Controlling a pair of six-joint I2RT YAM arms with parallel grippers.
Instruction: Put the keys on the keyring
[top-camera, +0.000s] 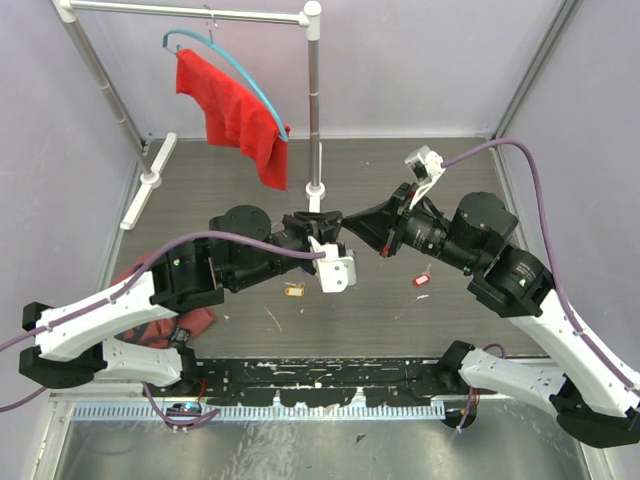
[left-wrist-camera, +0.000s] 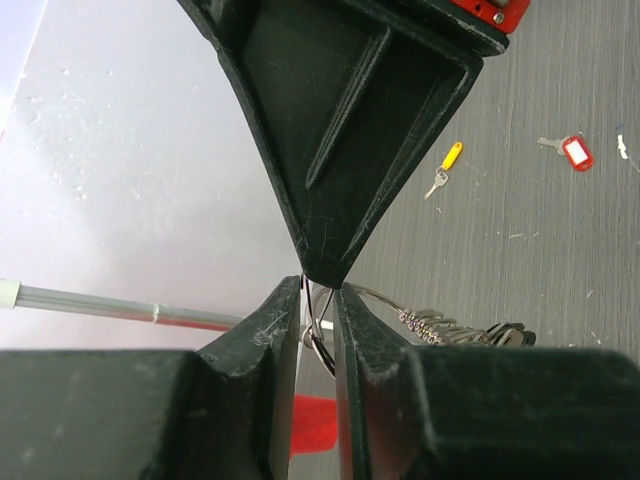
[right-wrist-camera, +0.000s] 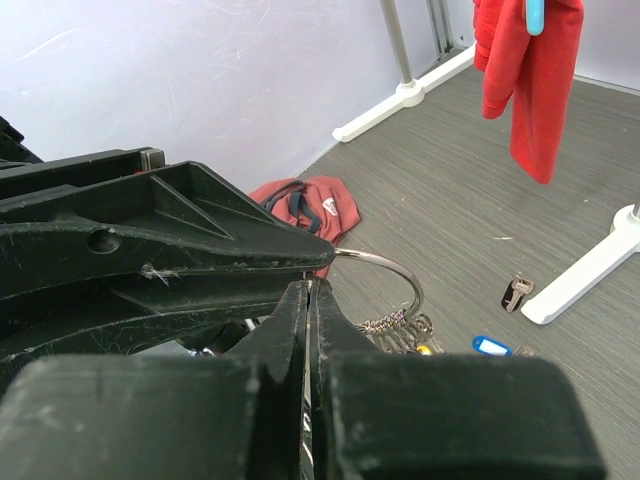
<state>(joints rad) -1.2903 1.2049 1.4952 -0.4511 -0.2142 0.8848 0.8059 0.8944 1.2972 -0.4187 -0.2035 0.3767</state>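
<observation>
Right jaws clamp keyring; red-tagged key nearby, rack behind.

Right gripper shut (left gripper seemingly ajar).

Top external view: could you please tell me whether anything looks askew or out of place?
The red towel hangs spread along most of the tilted, curved blue hanger on the white metal rack. A crumpled red cloth lies on the table, partly under the left arm.
</observation>
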